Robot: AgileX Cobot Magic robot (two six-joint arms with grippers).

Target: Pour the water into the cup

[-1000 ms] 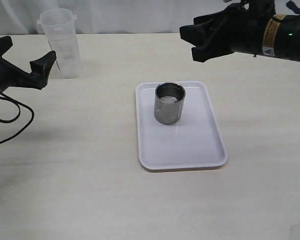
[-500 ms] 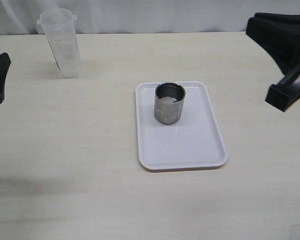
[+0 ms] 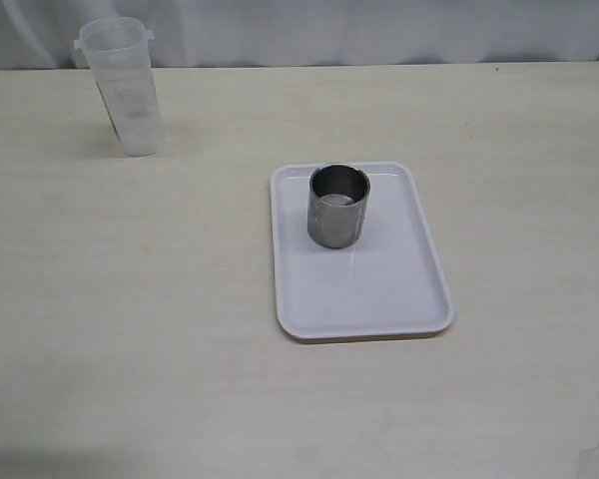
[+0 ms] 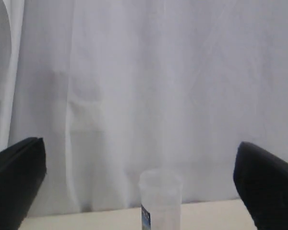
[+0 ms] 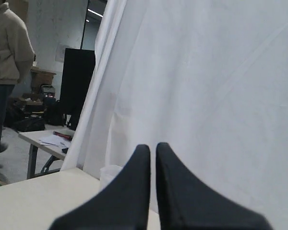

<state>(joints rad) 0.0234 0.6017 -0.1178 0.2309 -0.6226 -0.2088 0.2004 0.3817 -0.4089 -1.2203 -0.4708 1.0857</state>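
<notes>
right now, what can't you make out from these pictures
1. How full the beaker is: in the exterior view it is too small and pale to read through the translucent wall. In the left wrist view it is blurred, with its base cut off by the frame edge.
2. Inside of the cup: in the exterior view it is dark and glinting, so any contents are unclear.
3. Both arms: they are outside the exterior view, so where they stand over the table is unknown.
</notes>
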